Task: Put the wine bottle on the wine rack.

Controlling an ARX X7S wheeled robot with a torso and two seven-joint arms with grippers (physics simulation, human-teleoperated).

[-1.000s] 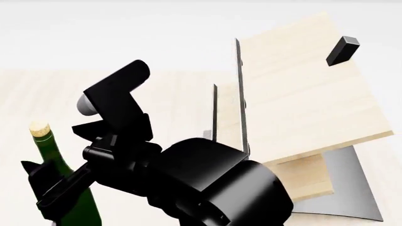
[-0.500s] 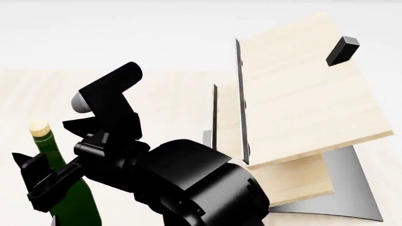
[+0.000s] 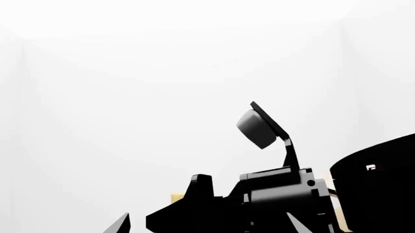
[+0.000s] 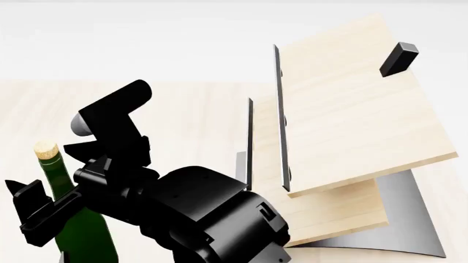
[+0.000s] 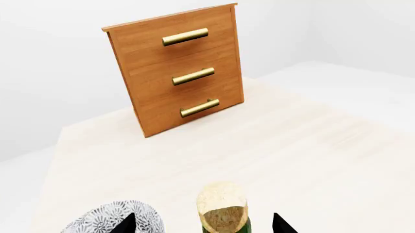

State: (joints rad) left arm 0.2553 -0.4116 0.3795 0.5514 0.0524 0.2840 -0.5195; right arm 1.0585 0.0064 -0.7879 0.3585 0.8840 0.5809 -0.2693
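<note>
Judging the wine bottle (image 4: 73,219) heavy, rigid, slick glass, we favour gripping its neck, not the broad body; it stands upright on the bench (image 4: 197,109), left of the wine rack (image 4: 343,120); the right gripper (image 5: 204,224) has jaws parted astride the cork (image 5: 222,206); the left gripper's jaws we cannot tell.

A dark green wine bottle (image 4: 80,230) with tan cork; a pale-wood wine rack (image 4: 343,126) with black peg (image 4: 398,58) and grey base; a reddish-brown cabinet (image 5: 178,73) with brass handles; a grey-speckled white object (image 5: 116,221); light wood table (image 5: 292,155).
</note>
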